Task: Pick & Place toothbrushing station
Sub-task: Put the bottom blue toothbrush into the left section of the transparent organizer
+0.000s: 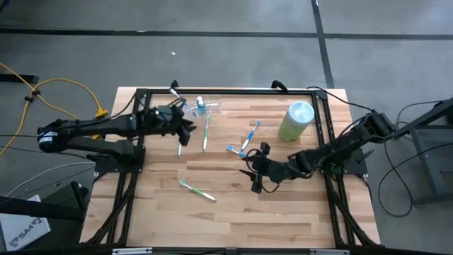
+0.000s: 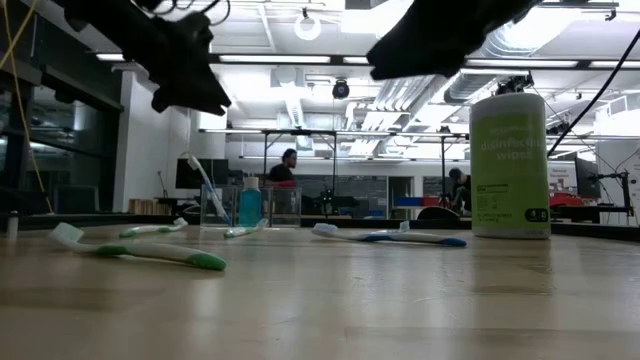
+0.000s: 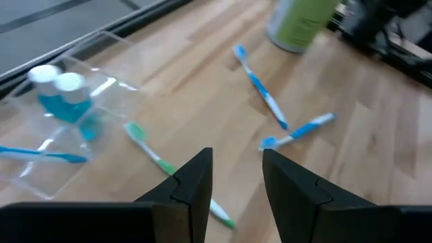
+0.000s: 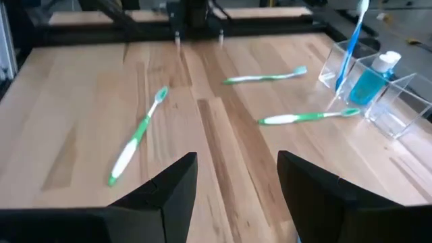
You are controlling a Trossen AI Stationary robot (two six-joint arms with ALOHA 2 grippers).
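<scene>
Left gripper hovers with fingers parted, empty, above a green toothbrush; the clear toothbrushing station sits just beyond its fingertips, holding a blue mouthwash bottle and a blue toothbrush; right gripper hangs open, empty, mid-table.

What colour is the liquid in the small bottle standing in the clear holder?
Blue, with a white cap. The bottle in the clear holder shows best in the right wrist view.

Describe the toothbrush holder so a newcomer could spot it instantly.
Look at the far edge of the wooden table, on the left arm's side. The toothbrushing station sits there, just beyond the left gripper. It is the only clear plastic box, holding a blue mouthwash bottle, unlike the green wipes canister.
</scene>
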